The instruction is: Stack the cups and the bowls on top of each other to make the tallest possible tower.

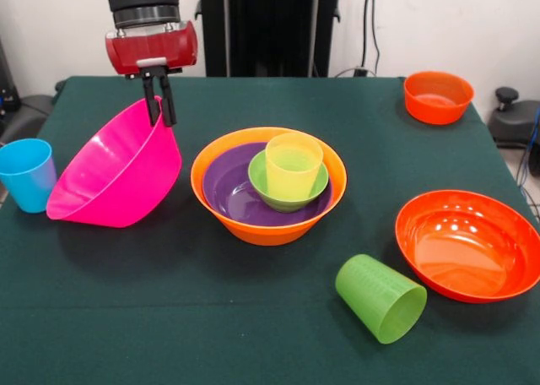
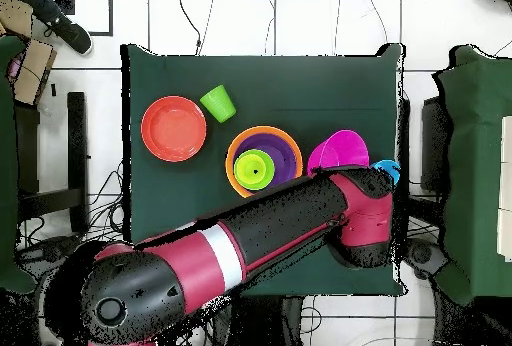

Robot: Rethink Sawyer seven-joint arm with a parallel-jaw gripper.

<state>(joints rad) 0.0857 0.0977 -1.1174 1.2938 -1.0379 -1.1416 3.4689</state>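
Observation:
My gripper (image 1: 159, 106) is shut on the far rim of the large pink bowl (image 1: 114, 170), which hangs tilted with its opening toward the left; the bowl also shows in the overhead view (image 2: 338, 149). The tower (image 1: 268, 187) stands mid-table: large orange bowl, purple bowl (image 1: 232, 191), small green bowl (image 1: 287, 191) and yellow cup (image 1: 293, 165) nested. The tower shows in the overhead view (image 2: 263, 162) too. A blue cup (image 1: 27, 174) stands upright left of the pink bowl. A lime green cup (image 1: 381, 298) lies on its side in front. The darker green cup is out of view.
A wide shallow red-orange bowl (image 1: 468, 244) sits at the right front. A small orange bowl (image 1: 437, 97) sits at the far right corner. The arm (image 2: 250, 232) covers the robot side of the table in the overhead view. A person's shoe (image 2: 68, 30) shows off the table's corner.

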